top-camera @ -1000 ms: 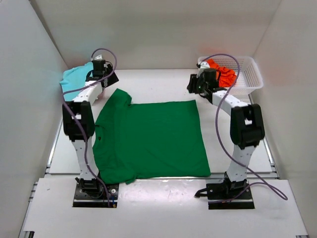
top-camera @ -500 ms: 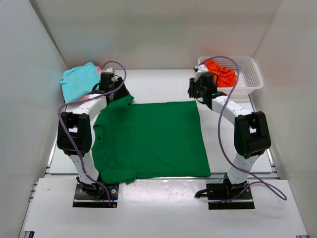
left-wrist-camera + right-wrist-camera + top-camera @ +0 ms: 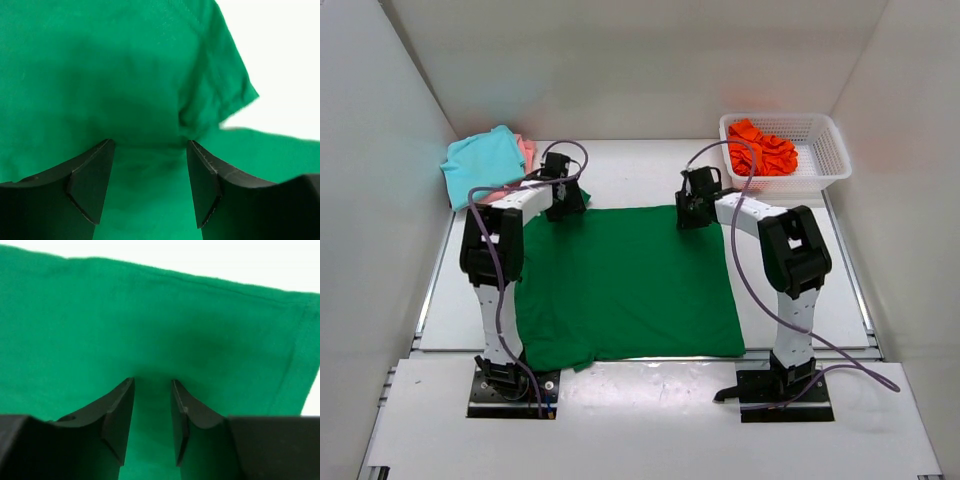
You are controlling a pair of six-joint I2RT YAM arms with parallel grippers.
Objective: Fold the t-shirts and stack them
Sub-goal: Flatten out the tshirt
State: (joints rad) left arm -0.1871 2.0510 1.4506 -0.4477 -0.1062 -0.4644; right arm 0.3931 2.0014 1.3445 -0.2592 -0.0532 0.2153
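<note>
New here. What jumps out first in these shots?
A dark green t-shirt spread flat fills the middle of the table, with the left fingers and right fingers open over its far edge. An orange t-shirt sits crumpled in the white basket at far right. A teal t-shirt lies at far left, a pink t-shirt showing at its edge.

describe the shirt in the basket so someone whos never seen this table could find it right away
At the far right corner of the table stands a white mesh basket. The bright orange t-shirt lies crumpled inside it, toward its left end. It is the only shirt in a container: the green t-shirt lies spread flat mid-table and the teal t-shirt sits at the far left.
</note>
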